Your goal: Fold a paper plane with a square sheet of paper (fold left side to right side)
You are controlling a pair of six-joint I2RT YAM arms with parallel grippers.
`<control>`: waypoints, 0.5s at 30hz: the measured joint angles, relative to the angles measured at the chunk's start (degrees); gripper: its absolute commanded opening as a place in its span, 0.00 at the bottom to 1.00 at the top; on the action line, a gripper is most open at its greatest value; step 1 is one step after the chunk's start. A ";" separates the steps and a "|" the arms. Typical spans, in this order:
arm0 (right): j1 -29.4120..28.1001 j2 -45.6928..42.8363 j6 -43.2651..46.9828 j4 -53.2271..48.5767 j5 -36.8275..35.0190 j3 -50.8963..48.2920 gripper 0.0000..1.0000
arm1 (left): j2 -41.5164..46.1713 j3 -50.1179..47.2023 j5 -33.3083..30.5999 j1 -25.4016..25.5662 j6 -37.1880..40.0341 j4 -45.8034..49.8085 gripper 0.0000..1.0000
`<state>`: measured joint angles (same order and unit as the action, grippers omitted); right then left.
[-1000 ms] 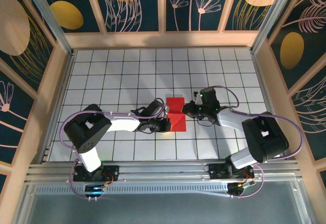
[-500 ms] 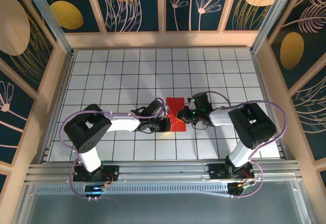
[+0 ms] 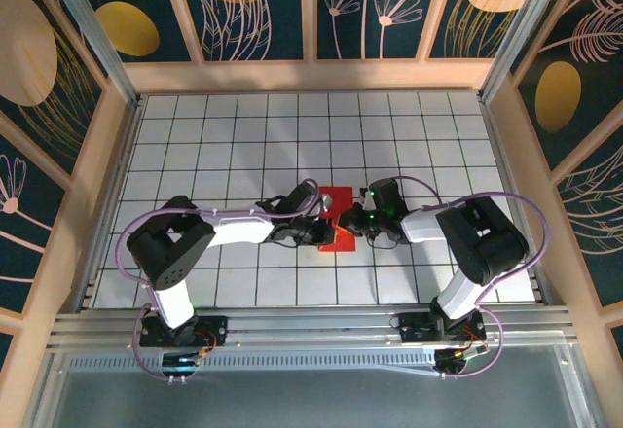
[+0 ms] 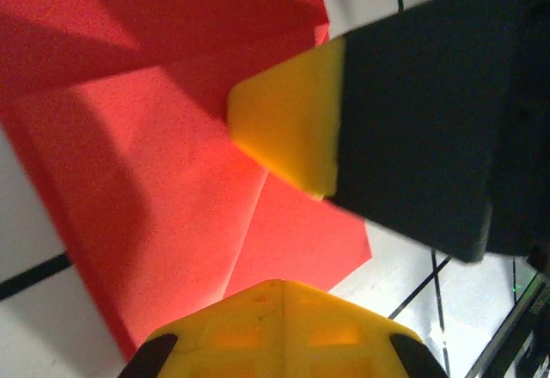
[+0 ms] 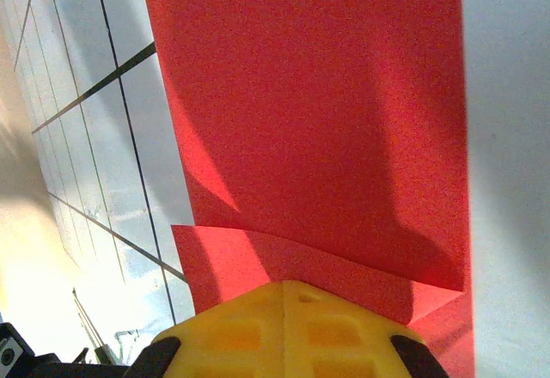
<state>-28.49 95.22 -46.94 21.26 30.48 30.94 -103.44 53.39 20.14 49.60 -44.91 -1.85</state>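
Note:
The red square sheet of paper lies on the white grid table near its middle, folded into a narrow layered strip. My left gripper reaches in from the left, shut, its tip resting on the sheet's left part. In the left wrist view its joined yellow tips sit over the creased red sheet, with the right gripper's yellow fingertip just beyond. My right gripper comes from the right, shut. Its tips press on a folded red flap.
Wooden walls with dark floral panels enclose the table at the back and both sides. An aluminium rail runs along the near edge by the arm bases. Open grid tiles lie behind and to either side of the sheet.
The right gripper has moved down onto the sheet. The left gripper has shifted right and slightly back over it. The red sheet now looks about as wide as a second ago.

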 measured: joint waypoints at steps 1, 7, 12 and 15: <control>0.00 0.00 0.00 -0.02 0.00 0.00 0.00 | -0.48 0.44 0.00 0.00 0.00 -0.04 0.00; 0.00 0.00 0.04 -0.02 0.00 0.00 0.00 | -4.04 2.73 -0.02 -0.07 0.00 0.00 0.00; 0.00 0.00 0.04 -0.04 0.00 0.00 0.00 | -4.76 3.54 -0.09 -0.44 -0.02 -0.15 0.00; 0.00 0.00 0.02 -0.04 0.00 0.00 0.00 | -4.83 3.52 0.07 -0.70 -0.22 -0.33 0.00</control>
<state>-28.49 95.22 -46.92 21.21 30.48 30.94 -108.27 56.90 20.21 48.90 -45.12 -2.17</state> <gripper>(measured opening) 0.052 0.054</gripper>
